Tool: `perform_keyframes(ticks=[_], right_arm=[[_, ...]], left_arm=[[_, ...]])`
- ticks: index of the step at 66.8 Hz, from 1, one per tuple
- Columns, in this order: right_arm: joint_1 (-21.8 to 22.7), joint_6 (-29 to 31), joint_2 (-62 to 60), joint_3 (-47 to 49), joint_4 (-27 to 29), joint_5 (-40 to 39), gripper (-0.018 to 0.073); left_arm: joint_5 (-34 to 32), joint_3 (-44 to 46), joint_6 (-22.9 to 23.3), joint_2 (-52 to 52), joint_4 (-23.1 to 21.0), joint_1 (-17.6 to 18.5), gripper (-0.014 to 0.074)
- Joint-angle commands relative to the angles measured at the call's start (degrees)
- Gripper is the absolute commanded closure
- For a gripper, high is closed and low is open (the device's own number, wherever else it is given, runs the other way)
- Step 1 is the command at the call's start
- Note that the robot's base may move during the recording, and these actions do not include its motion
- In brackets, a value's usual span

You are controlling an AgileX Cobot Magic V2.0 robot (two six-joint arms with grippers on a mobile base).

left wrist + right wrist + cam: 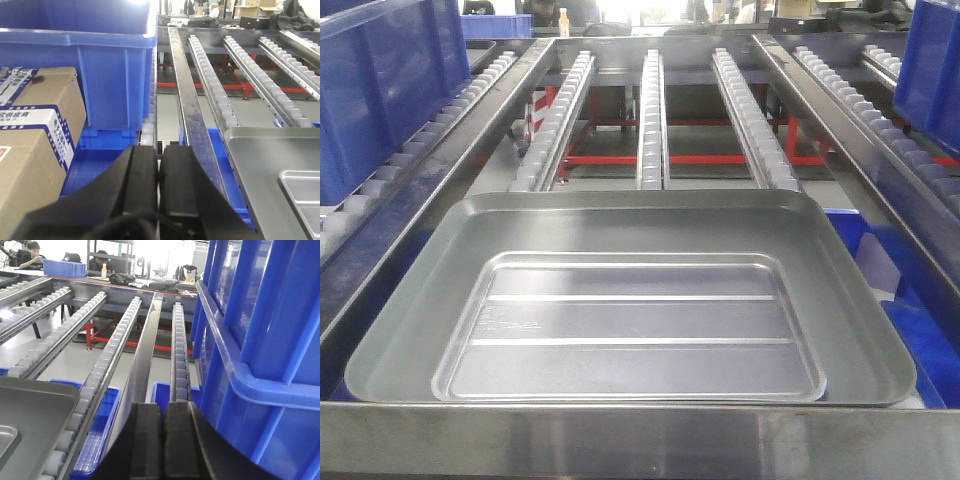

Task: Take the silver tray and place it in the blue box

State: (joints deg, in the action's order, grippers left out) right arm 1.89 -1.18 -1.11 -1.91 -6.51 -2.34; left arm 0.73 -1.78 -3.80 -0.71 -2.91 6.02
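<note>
the silver tray [630, 300] lies flat and right way up at the near end of the roller rails [652, 120], just behind the steel front bar [640, 440]. blue plastic shows past its right edge, so it seems to sit over the blue box [847, 232]. whether it is down inside or perched on the rim i cannot tell. neither arm touches it. the left fingers [142, 182] are pressed together on nothing, off the tray's left side. the right fingers [147, 440] are the same, off its right side.

likely trouble: the rim is thin, sloping and slick, so a pinch on one edge alone could let the tray tilt or slide out. fingers brought in unopened would only shove it. a tall blue crate [110, 75] stands close by the left wrist and a second blue crate [260, 365] by the right, so a wide swing could strike them. if the tray is perched, a nudge may drop one corner and jam it.
</note>
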Motion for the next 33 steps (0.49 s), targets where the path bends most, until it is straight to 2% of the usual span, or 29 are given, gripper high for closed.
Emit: perform_keyframes(ticks=[1, 33], right_arm=[[0.2, 0.0, -0.7, 1.4, -0.5, -5.0, 0.0508], [0.2, 0.0, -0.7, 1.4, -0.5, -5.0, 0.0508]], left_arm=[[-5.2, -1.0, 0.1, -0.7, -0.1, 0.0, 0.0596], [-5.2, -1.0, 0.1, -0.7, -0.1, 0.0, 0.0596]])
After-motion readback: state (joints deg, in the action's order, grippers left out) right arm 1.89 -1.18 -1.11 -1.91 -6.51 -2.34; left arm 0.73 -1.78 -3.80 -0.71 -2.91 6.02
